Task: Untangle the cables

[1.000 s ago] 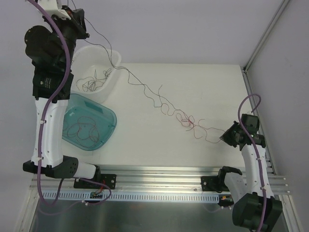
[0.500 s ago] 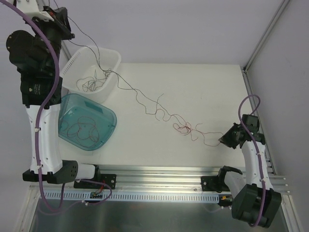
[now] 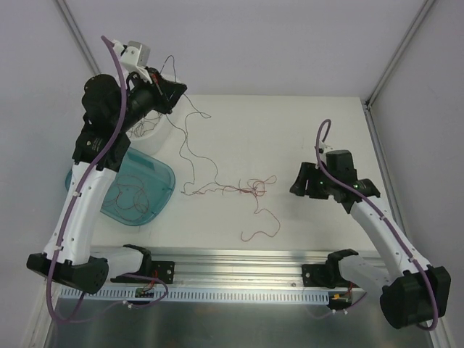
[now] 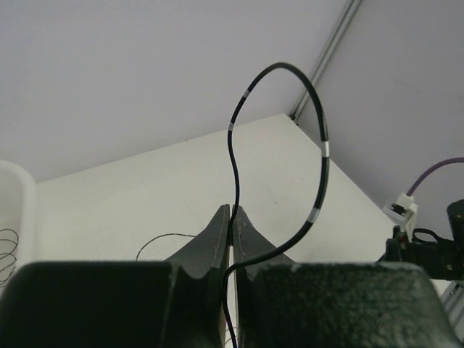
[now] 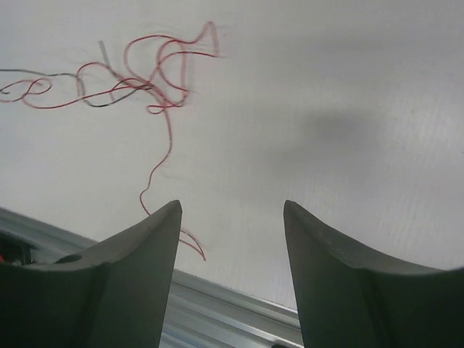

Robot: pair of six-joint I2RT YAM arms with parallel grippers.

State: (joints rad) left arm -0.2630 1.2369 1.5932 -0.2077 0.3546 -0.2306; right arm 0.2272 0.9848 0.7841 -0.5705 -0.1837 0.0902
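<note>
The cables look hair-thin and almost weightless. They are probably limp yet springy, so they could slip from a grip or snag on each other. A single strand just beside the tangle seems a better hold than the tangle itself.

Nearest the arms, a loose red tail curls on the white bench, close to its front edge. Just beyond, at mid-bench, red and dark grey strands cross in a small flat knot. The right jaws hang wide open and empty over bare bench, near the knot on its right.

From the knot a dark strand climbs toward the far left. There the left jaws are pressed together on it. In the wrist view it is black with pale bands and loops above the fingertips.

More curly wires lie in a teal tray on the left.
</note>
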